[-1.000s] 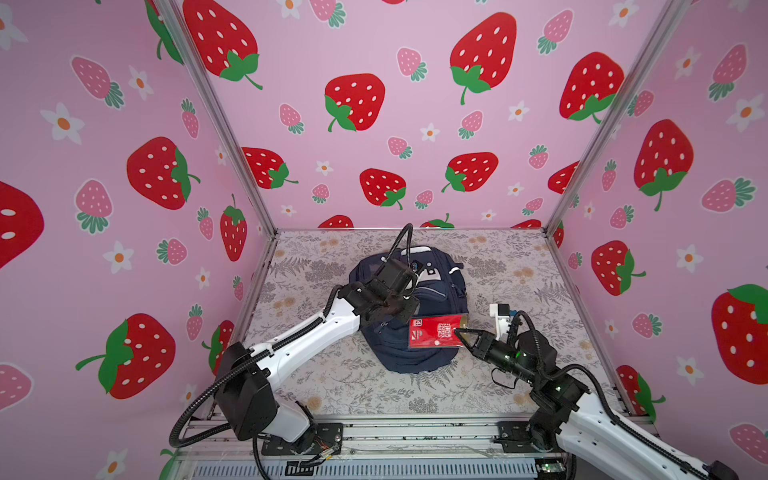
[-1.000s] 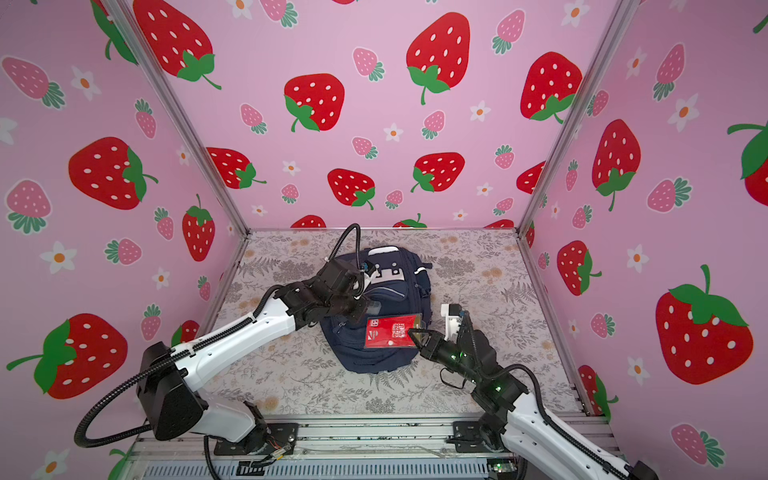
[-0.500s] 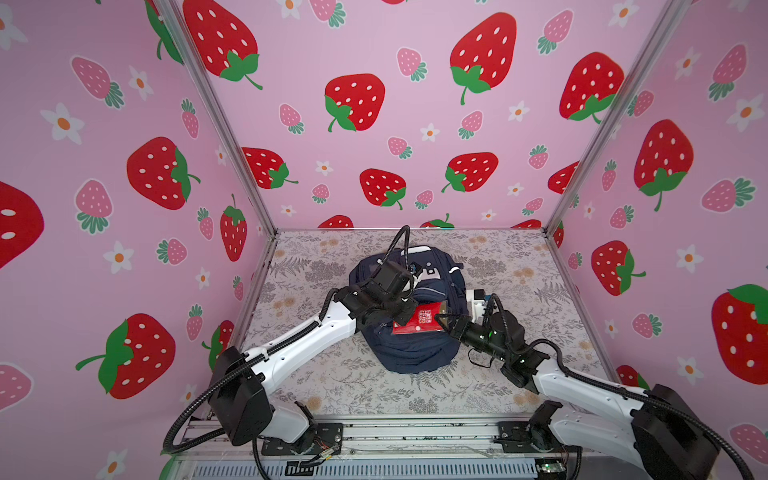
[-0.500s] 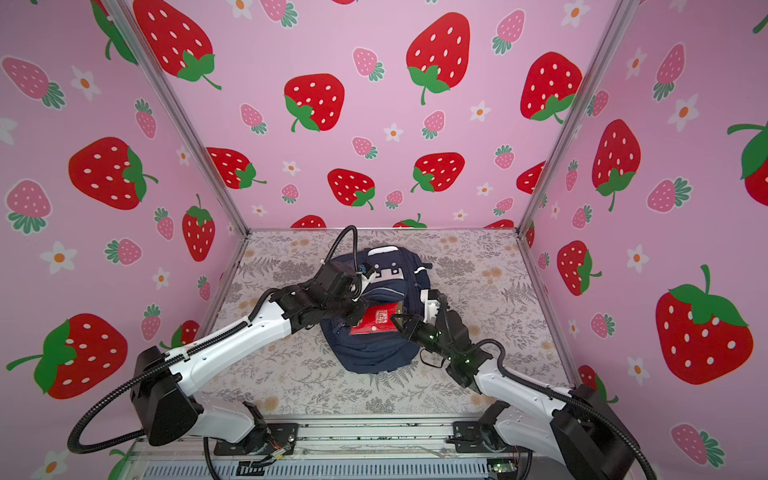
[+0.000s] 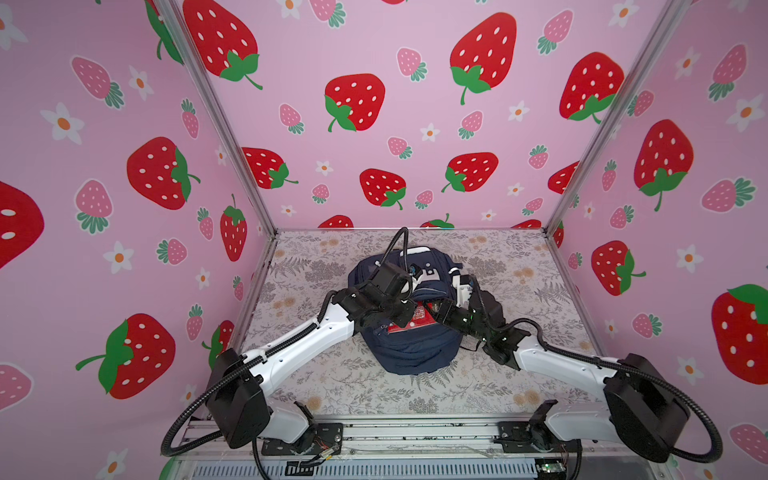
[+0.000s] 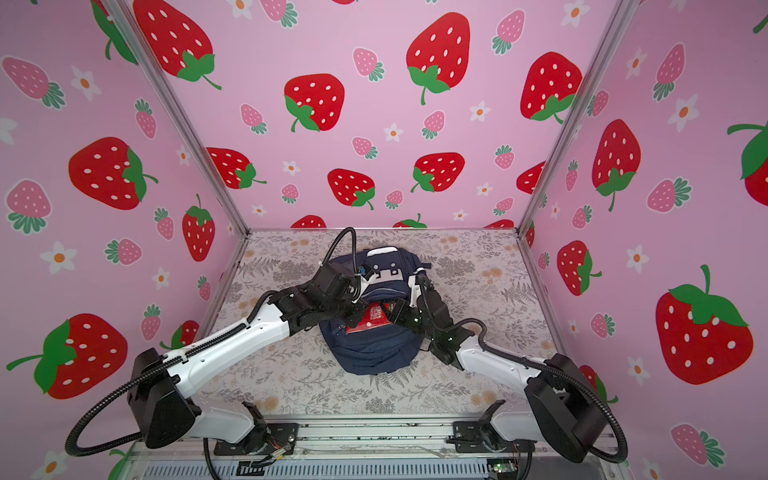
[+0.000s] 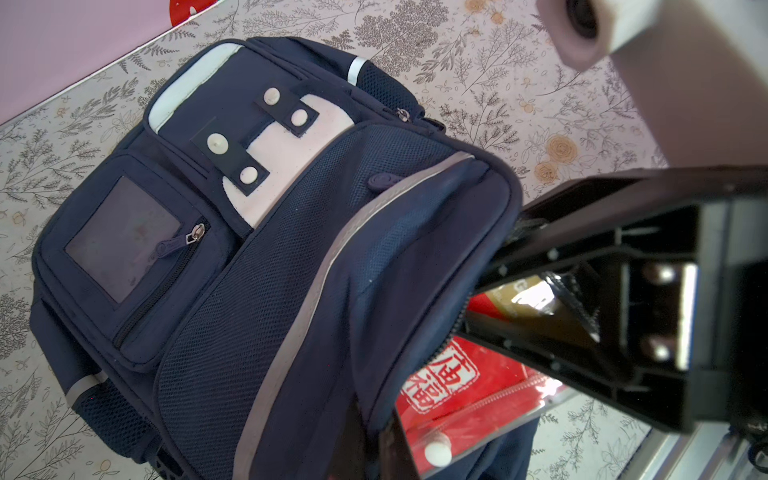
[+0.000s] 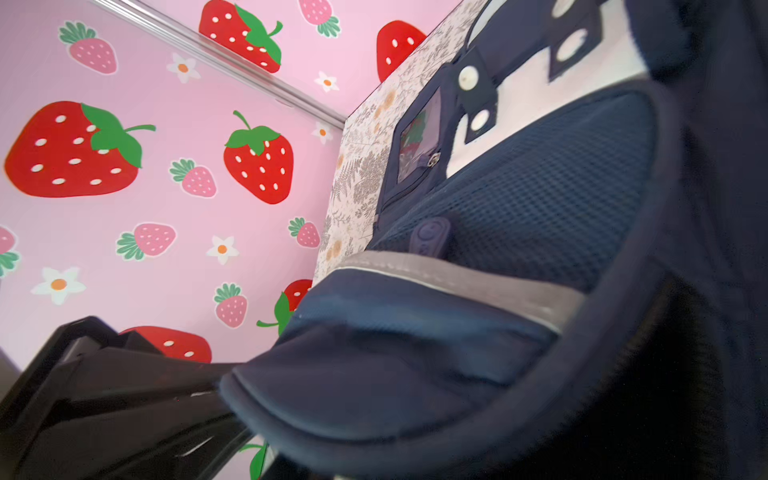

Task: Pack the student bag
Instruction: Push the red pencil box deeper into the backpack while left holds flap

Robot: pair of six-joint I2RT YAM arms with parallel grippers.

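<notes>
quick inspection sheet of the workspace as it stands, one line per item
surface: floral-print table, bag at its centre
job's things: student bag lying flat, top flap lifted; red pouch partly in its mouth
clutter: nothing seen
grippers: left gripper shut on the bag's flap; right gripper at the pouch, grip unclear
cables: black hoses along both arms, the left arm's arching over the bag
surroundings: pink strawberry-print walls; metal rail in front
</notes>
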